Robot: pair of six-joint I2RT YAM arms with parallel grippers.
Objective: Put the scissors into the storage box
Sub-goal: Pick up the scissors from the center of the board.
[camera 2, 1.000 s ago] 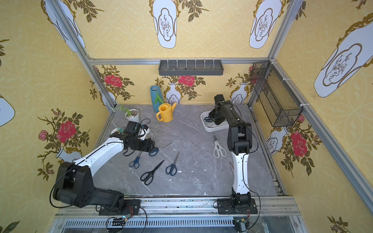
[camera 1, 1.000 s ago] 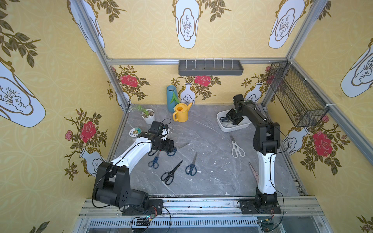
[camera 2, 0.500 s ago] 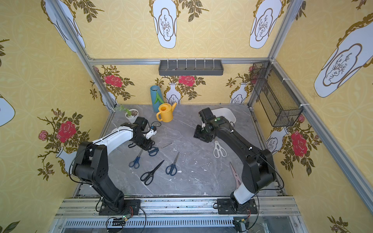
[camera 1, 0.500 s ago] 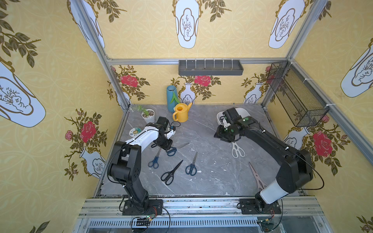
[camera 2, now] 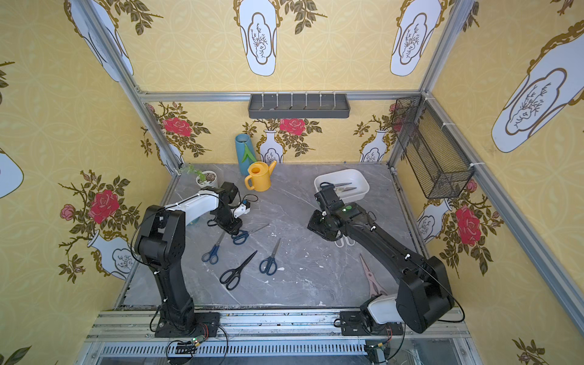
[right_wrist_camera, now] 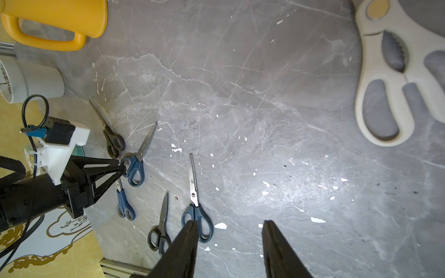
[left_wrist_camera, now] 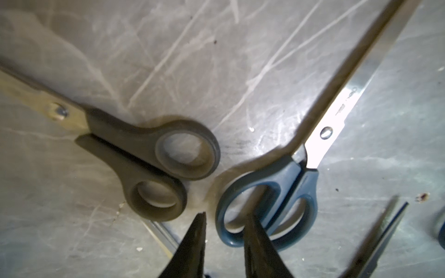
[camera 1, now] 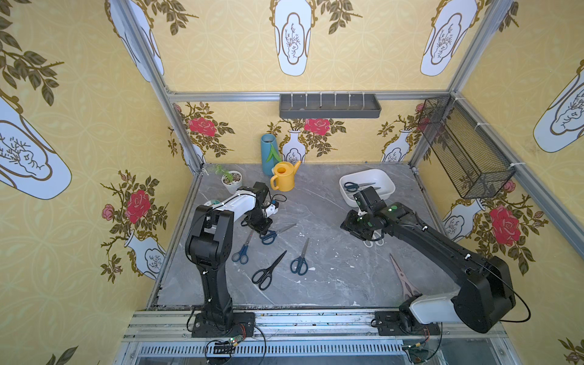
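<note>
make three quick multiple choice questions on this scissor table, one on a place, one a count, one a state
1. Where does the yellow plastic watering can stand?
A. at the back of the grey marble-look table, beside the tall blue vase
B. in the black wire basket
C. at the table's front edge

2. How many blue-handled steel scissors lie on the table outside the shallow white plastic storage box?
A. one
B. three
C. six

3. How is the right pincer?
A. shut on the cream shears
B. open and empty
C. shut on the watering can

Answers: 1 A, it stands by the vase near the back wall. 2 B, both top views show three blue pairs on the table. 3 B, its wrist view shows the jaws apart with only bare table between them.
</note>
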